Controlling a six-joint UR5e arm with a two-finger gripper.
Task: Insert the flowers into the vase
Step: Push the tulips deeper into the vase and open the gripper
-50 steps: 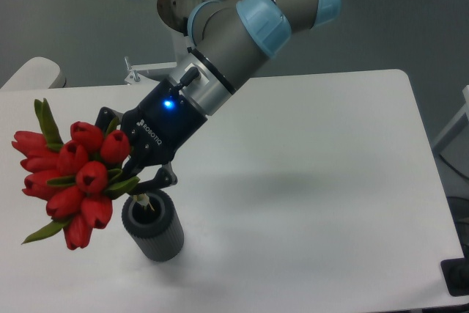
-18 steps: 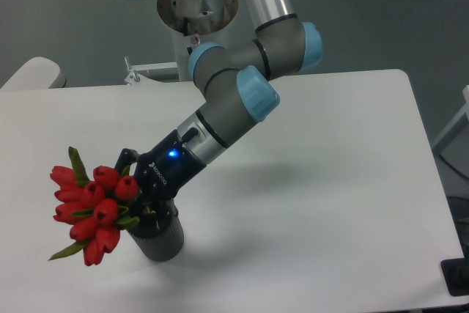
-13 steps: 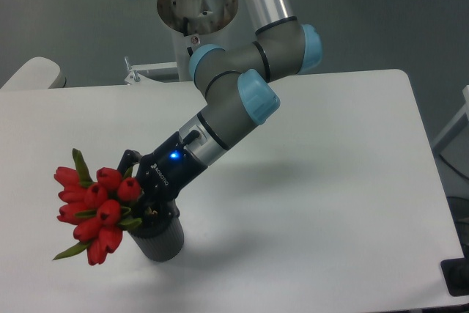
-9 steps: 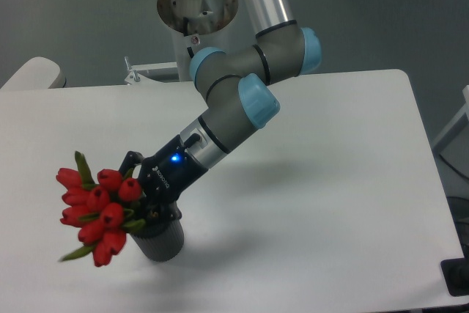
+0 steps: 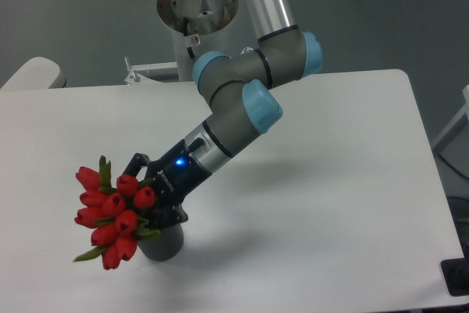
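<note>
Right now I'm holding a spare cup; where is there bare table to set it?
The table is bare on the whole side right of the arm, and along the far-left edge. It is crowded at front-left, where the gripper, flowers and vase cluster.

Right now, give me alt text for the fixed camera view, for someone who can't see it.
A robot arm's gripper holds a bunch of red tulips tilted left over a small dark vase near the front edge of a white table. The stems are hidden behind the gripper.
</note>
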